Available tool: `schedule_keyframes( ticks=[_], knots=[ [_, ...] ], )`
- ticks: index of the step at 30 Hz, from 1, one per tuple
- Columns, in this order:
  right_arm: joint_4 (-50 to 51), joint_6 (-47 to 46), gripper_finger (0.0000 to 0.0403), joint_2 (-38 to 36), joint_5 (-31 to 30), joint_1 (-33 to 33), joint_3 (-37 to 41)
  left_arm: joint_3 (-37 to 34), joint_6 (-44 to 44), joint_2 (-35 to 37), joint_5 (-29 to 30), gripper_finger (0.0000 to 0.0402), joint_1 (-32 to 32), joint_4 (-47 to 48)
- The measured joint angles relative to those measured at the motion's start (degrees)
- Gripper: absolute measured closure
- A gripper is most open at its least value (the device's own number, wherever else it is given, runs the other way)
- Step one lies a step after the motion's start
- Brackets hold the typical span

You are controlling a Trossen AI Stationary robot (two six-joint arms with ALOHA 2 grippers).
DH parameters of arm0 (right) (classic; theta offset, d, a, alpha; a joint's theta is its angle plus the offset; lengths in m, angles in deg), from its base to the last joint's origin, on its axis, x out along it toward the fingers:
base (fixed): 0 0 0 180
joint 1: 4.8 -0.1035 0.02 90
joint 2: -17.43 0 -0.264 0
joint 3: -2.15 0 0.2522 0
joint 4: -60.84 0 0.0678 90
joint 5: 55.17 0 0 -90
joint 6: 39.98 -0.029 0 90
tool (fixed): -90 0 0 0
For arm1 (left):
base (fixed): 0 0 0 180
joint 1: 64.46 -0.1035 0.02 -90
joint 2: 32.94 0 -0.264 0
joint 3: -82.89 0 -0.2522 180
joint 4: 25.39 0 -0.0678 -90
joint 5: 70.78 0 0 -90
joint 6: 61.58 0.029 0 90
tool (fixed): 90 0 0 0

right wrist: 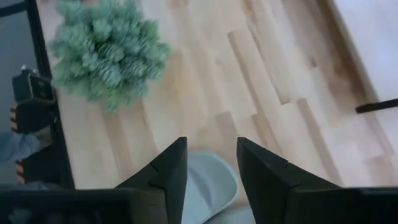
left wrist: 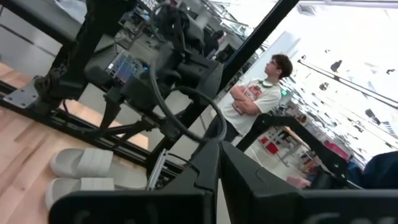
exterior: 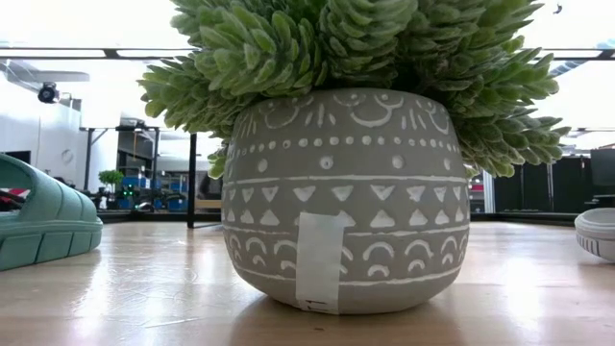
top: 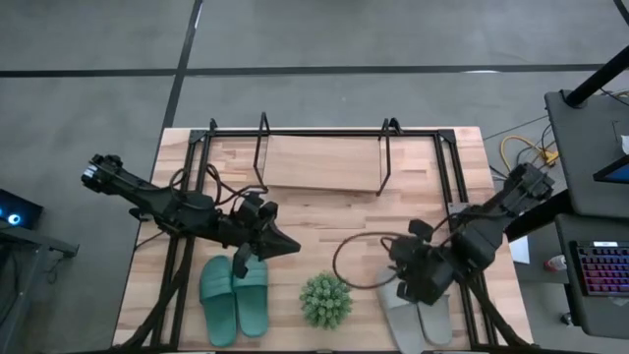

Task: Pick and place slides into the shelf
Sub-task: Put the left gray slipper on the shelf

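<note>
Over the grey slides (top: 418, 317) | we find right gripper (right wrist: 208, 171) jaws apart, nothing held, apparently lining up a grasp | left gripper (top: 285, 243) closed, empty, waiting beside teal slides (top: 234, 298) | shelf (top: 322, 162) bare.

Pair of teal green rubbery open-toe slide sandals (top: 234, 299) lies side by side, touching, flat on the wooden table near its front left (sole down, wide straps up). In the low view only one teal slide's rounded edge shows at the left. Pair of pale grey rubbery slide sandals (top: 421, 317) lies at front right, partly hidden. Low black wire shelf with upright looped ends and light wooden board base (top: 322, 163) stands at the table's back centre, holding no slides.
</note>
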Motion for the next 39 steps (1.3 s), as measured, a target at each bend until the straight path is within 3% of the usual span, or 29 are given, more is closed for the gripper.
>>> schedule_keyframes(
  ticks=[10, 22, 30, 39],
  knots=[
    [-0.53, -7.92, 0.0197, 2.03, 0.14, -6.01, -0.09, 0.17, 0.23, 0.08, -1.45, 0.0402, 0.0, 0.01],
    [-2.27, -6.44, 0.0126, 7.88, 5.01, -9.45, -0.09, 0.05, 0.28, 0.05, -2.36, 0.0402, 0.0, 0.09],
    [-2.27, -8.5, 0.011, 12.83, 8.4, -11.43, -0.09, -0.05, 0.34, 0.05, -2.81, 0.0402, 0.0, 0.44],
    [-3.9, -8.41, 0.012, 17.16, 14.64, -11.47, -0.09, 0.01, 0.24, 0.12, -3.03, 0.0402, 0.0, 0.41]
  ],
)
